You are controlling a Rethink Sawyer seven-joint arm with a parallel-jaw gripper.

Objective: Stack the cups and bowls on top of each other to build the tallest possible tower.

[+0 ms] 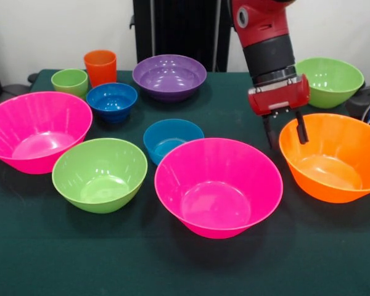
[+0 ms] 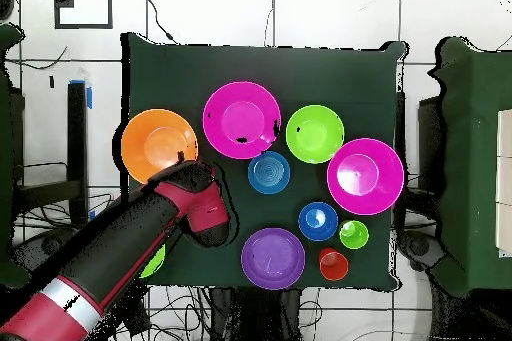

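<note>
While every bowl sits unstacked on the tabletop [image 1: 61, 259], the jaws straddle the orange bowl [image 1: 333, 161] rim, open.

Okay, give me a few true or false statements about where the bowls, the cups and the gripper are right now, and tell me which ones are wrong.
1. The gripper straddles the left rim of the orange bowl. True: one finger is inside the rim, the other outside.
2. Every bowl sits alone on the green table, none nested. True.
3. The orange cup stands inside the purple bowl. False: it stands on the table beside the light-green cup.
4. The gripper is holding a blue bowl. False: both blue bowls rest on the table.
5. There are two big pink bowls. True.
</note>
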